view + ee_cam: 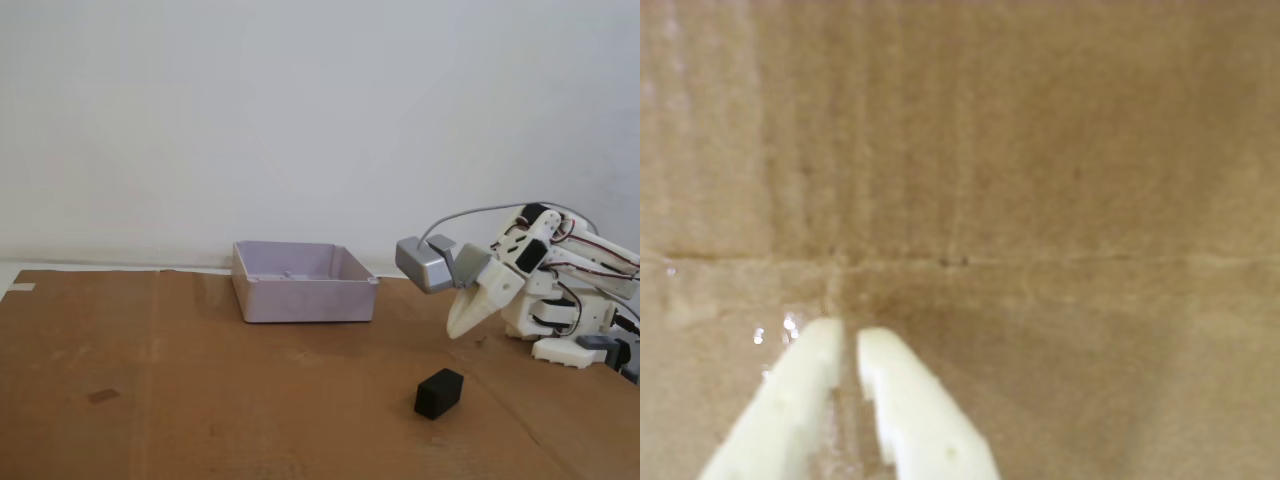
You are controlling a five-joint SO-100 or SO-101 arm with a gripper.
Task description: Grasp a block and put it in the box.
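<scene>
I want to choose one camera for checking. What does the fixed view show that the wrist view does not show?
Only the fixed view shows the black block lying on the cardboard, the lavender-grey box behind it, the folded arm and the white wall. Only the wrist view shows the narrow gap between the pincer fingertips, nearly closed and holding nothing. Both show the pincer and the brown cardboard surface.

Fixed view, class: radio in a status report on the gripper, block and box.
Gripper empty, fingers nearly together, tip just above cardboard. Block on cardboard, in front of gripper, untouched. Box left of arm, looks empty. Nothing between block and box.
</scene>
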